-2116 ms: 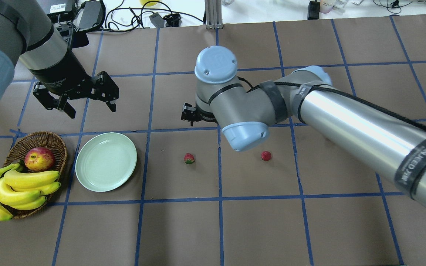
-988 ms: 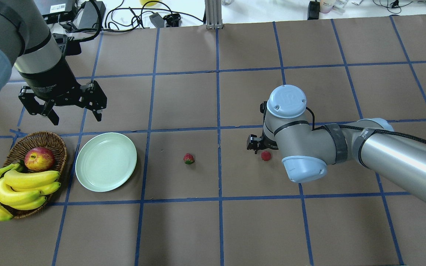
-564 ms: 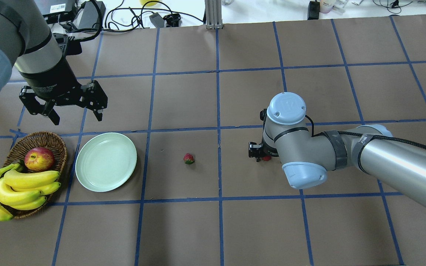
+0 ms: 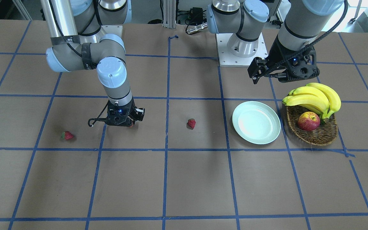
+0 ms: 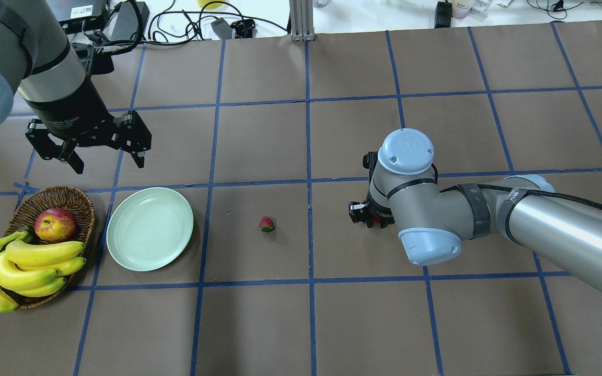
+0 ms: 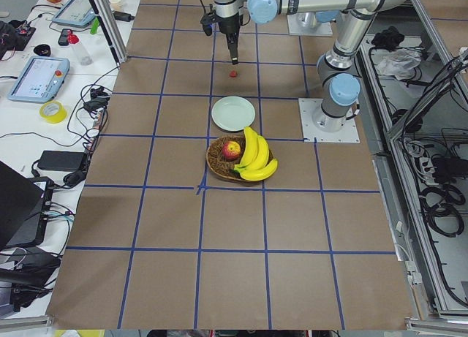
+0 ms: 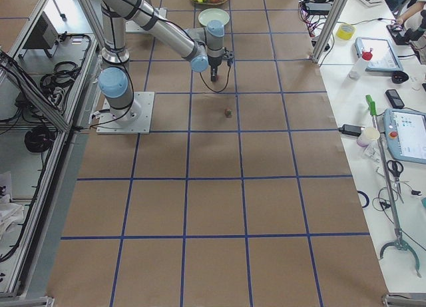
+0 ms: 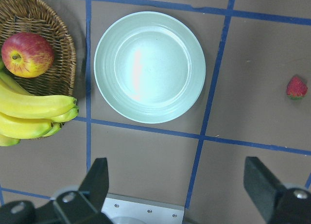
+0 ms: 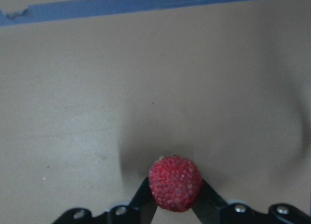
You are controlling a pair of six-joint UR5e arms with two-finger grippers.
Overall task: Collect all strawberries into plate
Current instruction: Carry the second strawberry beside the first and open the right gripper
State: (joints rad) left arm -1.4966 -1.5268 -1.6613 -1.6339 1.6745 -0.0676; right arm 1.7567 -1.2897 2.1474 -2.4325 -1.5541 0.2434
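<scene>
— Right gripper [image 4: 124,122] has swung across and dropped low to the counter [image 5: 363,324]; its fingers now pinch one strawberry [image 9: 175,183].
— And the left gripper [image 5: 108,163]?
— Spread wide, hovering behind the plate [image 5: 123,250]. The middle strawberry [image 5: 266,224] and the far strawberry [image 4: 67,135] lie on the counter.
</scene>
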